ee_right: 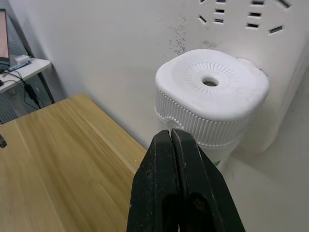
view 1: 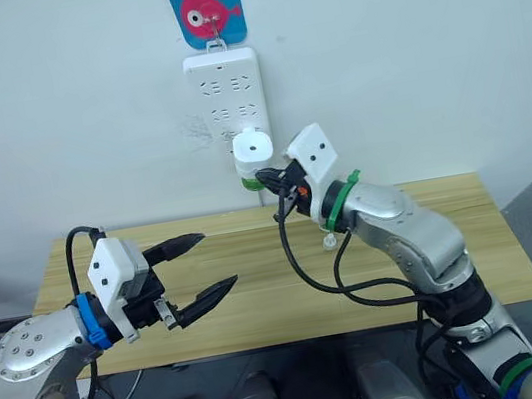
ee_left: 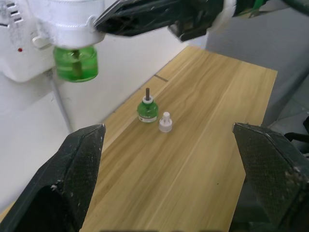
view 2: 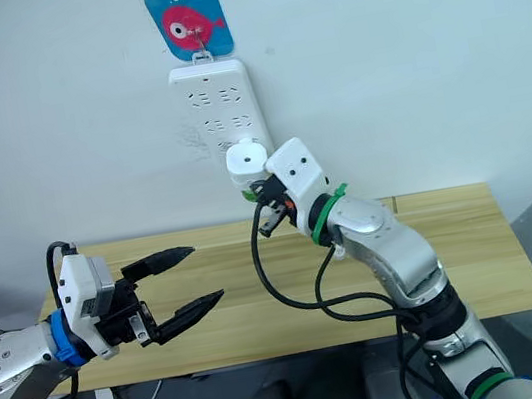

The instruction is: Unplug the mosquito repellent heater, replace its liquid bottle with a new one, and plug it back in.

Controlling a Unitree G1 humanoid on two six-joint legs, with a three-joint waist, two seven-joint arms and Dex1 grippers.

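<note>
Only left wrist: spare bottle

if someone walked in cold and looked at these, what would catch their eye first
Probably the mosquito repellent heater, plugged into the white power strip on the wall, green bottle beneath it, with the right tool shut just in front of it. Next, the left tool open wide over the wooden table, where a spare green bottle and small white cap stand.

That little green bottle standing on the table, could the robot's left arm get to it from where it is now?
Probably yes. The left gripper hangs open over the table, and the left wrist view shows bare wood between its fingers and the green bottle. A small white cap stands right beside the bottle and could get knocked.
</note>
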